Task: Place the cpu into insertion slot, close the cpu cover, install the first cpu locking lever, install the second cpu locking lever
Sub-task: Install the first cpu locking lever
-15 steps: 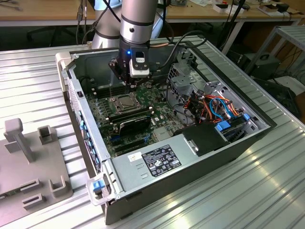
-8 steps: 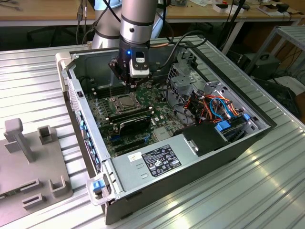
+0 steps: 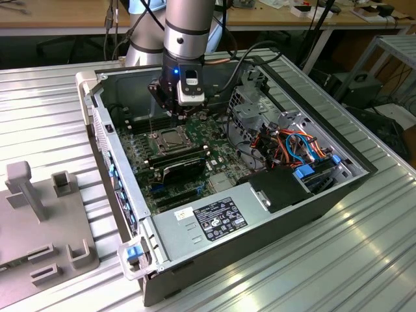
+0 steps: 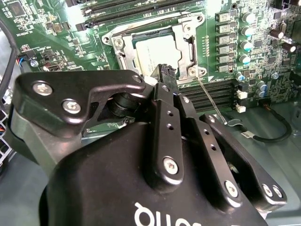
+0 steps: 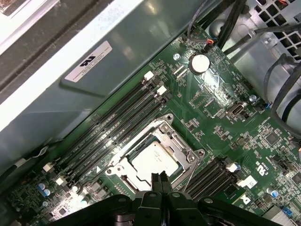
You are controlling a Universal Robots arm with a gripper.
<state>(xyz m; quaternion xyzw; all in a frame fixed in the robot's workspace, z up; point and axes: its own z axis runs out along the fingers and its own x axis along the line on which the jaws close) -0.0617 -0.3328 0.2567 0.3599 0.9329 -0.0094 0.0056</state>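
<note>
The cpu (image 5: 155, 159) lies flat in the insertion slot (image 4: 123, 55) on the green motherboard, its silver top also plain in the second wrist view (image 4: 157, 51). The cpu cover (image 5: 177, 141) rests down over it, framing the chip. A thin wire locking lever (image 4: 212, 99) sticks out from the socket's corner across the memory slots, unlatched. My gripper (image 5: 160, 180) hovers just over the socket's near edge, fingers shut together with nothing between them. In the exterior view the gripper (image 3: 177, 112) hangs above the socket (image 3: 170, 138).
The open computer case (image 3: 195, 227) sits on a ribbed metal table. Long black memory slots (image 5: 117, 122) flank the socket. A drive cage and bundled cables (image 3: 292, 146) fill the exterior view's right. A grey fixture (image 3: 45, 221) stands at its left.
</note>
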